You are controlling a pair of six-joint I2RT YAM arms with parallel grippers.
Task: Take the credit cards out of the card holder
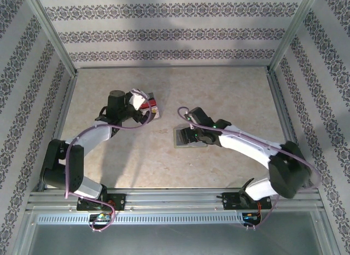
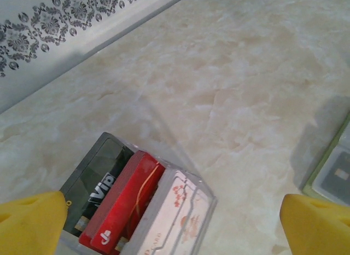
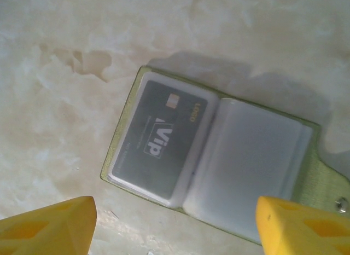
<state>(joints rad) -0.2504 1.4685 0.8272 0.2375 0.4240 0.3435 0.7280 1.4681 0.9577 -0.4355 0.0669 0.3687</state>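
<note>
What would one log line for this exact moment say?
left end effector: open over credit cards | right end effector: open over card holder | card holder: spread open, dark card in one pocket

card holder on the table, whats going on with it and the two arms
The robot is emptying the card holder. It lies open under the spread right fingers, with a dark VIP card in one clear pocket and the other looking empty. The left fingers are wide open over cards standing in a clear plastic box on the table: black, red and white.
</note>
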